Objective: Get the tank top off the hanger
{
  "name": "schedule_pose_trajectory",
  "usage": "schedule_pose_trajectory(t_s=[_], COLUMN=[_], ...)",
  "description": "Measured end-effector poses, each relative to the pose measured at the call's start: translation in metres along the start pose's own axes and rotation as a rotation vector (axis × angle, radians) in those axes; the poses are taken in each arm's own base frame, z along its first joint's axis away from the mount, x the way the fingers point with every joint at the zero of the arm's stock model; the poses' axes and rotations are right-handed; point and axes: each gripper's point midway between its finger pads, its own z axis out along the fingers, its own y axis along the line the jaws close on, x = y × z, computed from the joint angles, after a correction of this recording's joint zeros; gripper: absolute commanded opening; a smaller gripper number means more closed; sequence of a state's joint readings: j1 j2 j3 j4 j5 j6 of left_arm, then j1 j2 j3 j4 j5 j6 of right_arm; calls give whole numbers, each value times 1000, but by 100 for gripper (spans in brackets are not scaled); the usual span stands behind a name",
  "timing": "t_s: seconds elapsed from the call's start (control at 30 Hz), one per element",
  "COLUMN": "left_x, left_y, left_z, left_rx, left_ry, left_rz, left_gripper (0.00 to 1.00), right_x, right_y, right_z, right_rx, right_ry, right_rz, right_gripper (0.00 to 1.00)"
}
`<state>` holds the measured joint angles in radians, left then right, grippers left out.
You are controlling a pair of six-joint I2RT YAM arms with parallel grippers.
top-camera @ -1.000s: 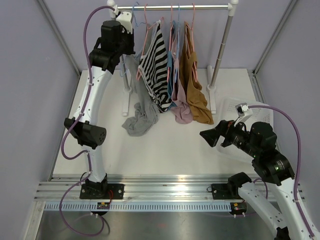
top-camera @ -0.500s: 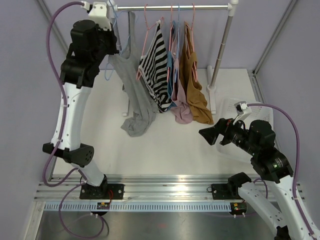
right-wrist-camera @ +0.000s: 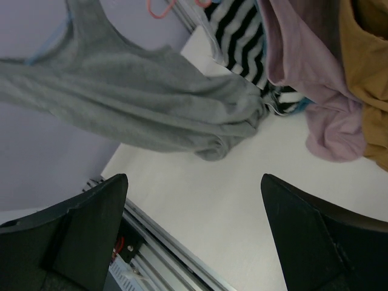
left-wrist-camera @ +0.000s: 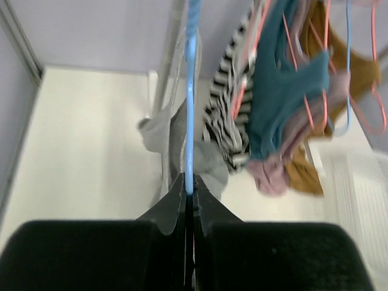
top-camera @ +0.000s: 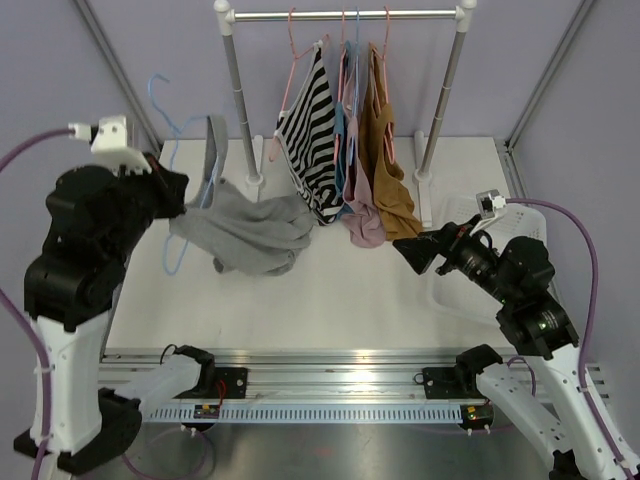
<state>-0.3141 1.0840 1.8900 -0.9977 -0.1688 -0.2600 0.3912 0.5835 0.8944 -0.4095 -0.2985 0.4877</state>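
A grey tank top (top-camera: 250,225) hangs on a light blue hanger (top-camera: 165,112), clear of the rail and to the left of the rack's left post. My left gripper (top-camera: 176,196) is shut on the hanger's wire. The left wrist view shows the blue hanger (left-wrist-camera: 191,91) pinched between the left gripper's (left-wrist-camera: 189,183) closed fingers, with the tank top (left-wrist-camera: 203,160) drooping beyond. The shirt's lower end rests on the table. My right gripper (top-camera: 405,248) is open, right of the tank top and apart from it. In the right wrist view the tank top (right-wrist-camera: 133,103) stretches above the empty right gripper (right-wrist-camera: 193,177).
The clothes rack (top-camera: 345,14) stands at the back with a striped top (top-camera: 312,140), a pink garment (top-camera: 362,220) and a brown one (top-camera: 392,185) on hangers. Its left post (top-camera: 238,100) is beside the tank top. A white basket (top-camera: 530,230) sits at the right.
My left arm has lifted the blue hanger with the tank top off the rail and swung it left and toward the near side. The right gripper edged slightly toward the rack, still open.
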Motion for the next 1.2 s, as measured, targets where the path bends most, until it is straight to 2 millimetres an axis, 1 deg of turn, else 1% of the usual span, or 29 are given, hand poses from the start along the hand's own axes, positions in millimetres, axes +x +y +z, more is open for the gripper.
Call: schedule_pose_trajectory(t_s=[0.07, 0.1, 0.17, 0.27, 0.33, 0.43, 0.5, 0.57, 0.6, 0.63, 0.67, 0.73, 0.8, 0.83, 0.87, 0.9, 0.93, 1.0, 1.03, 1.07, 1.13, 1.17, 1.2], left_x=[36, 55, 90, 135, 160, 192, 213, 225, 230, 232, 233, 231, 228, 226, 224, 223, 222, 219, 218, 217, 217, 217, 217], left_y=[1, 0, -4, -13, -20, -37, -46, -51, -53, -55, -57, -61, -64, -66, -67, -68, -69, -72, -73, -73, -73, -73, -73], left_z=[-20, -30, -46, -59, -65, -76, -82, -87, -88, -89, -90, -91, -91, -91, -92, -92, -92, -93, -93, -93, -93, -93, -93], left_rx=[47, 81, 154, 254, 326, 464, 545, 595, 614, 631, 646, 672, 691, 702, 711, 717, 725, 741, 748, 752, 753, 753, 753], left_ry=[53, 78, 135, 226, 288, 375, 427, 463, 475, 483, 486, 482, 470, 463, 458, 454, 450, 442, 438, 434, 433, 434, 434], left_rz=[-19, -26, -40, -51, -55, -72, -92, -107, -114, -120, -124, -127, -128, -128, -129, -130, -131, -132, -132, -132, -132, -132, -132], left_gripper=[0, 0, 0, 0, 0, 0, 0, 0, 0, 0, 0, 0, 0, 0, 0, 0, 0, 0, 0, 0, 0, 0, 0], right_x=[1, 6, 19, 43, 62, 96, 118, 137, 145, 149, 151, 146, 141, 139, 139, 139, 140, 142, 143, 144, 145, 145, 144], right_y=[7, 10, 13, 9, 1, -2, 9, 31, 40, 48, 55, 61, 63, 63, 62, 61, 60, 57, 54, 53, 50, 48, 47], right_z=[5, 8, 17, 33, 43, 58, 64, 67, 69, 73, 77, 91, 107, 115, 123, 128, 134, 142, 146, 149, 152, 152, 152], right_rx=[-57, -87, -152, -212, -216, -209, -215, -249, -256, -256, -253, -226, -188, -165, -144, -128, -115, -91, -76, -66, -51, -45, -40], right_ry=[-7, 0, 23, 74, 114, 195, 245, 285, 294, 294, 290, 253, 221, 208, 199, 194, 190, 187, 186, 185, 180, 177, 172], right_rz=[18, 34, 72, 163, 234, 303, 296, 255, 228, 199, 172, 131, 100, 85, 70, 59, 48, 29, 17, 7, -9, -16, -23], right_gripper=[99, 99, 99, 99, 100, 99, 98, 97, 95, 94, 91, 85, 84, 79, 78, 74, 68, 59, 51, 32, 20, 5, 0])
